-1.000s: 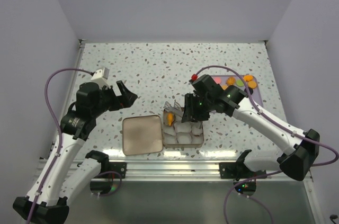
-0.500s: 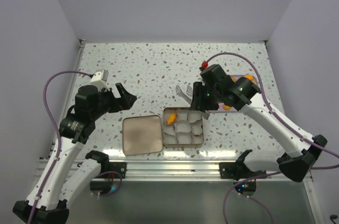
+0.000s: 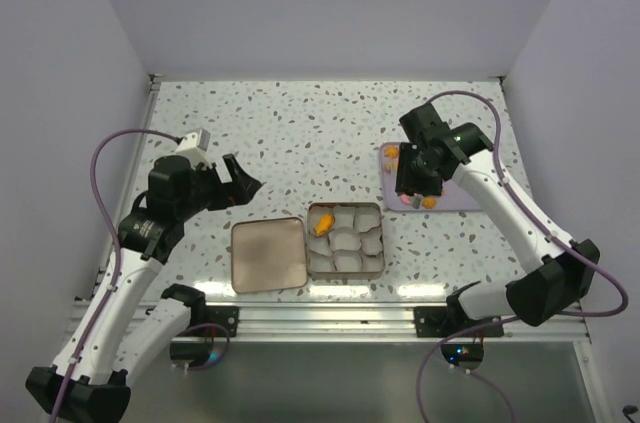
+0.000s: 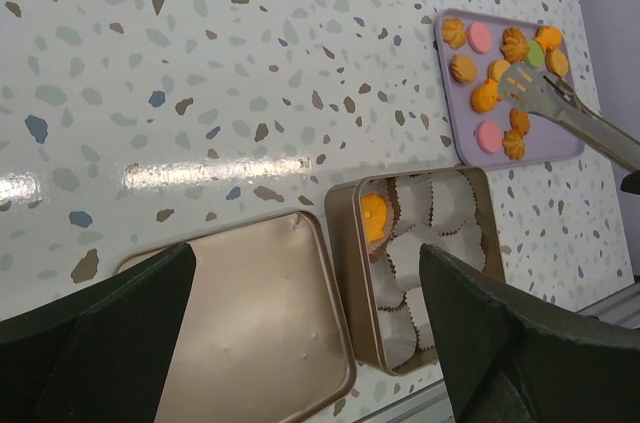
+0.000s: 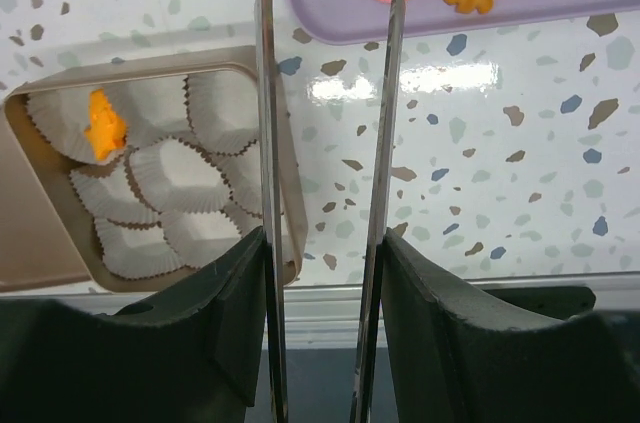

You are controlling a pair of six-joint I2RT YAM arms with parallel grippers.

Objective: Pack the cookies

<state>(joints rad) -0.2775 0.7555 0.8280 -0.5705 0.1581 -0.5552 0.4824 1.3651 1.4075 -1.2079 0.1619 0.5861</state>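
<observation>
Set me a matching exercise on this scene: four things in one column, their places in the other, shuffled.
1. lid
2. orange cookie
3. tongs
4. purple tray

a. above the tray
b. at the right, holding loose cookies
c. in a paper cup in the tin
d. lying flat, left of the tin

Pairs: 1-d, 2-c, 3-a, 4-b.

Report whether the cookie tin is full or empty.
Nearly empty: the tin holds one orange cookie in a corner cup; the other paper cups in view are bare.
</observation>
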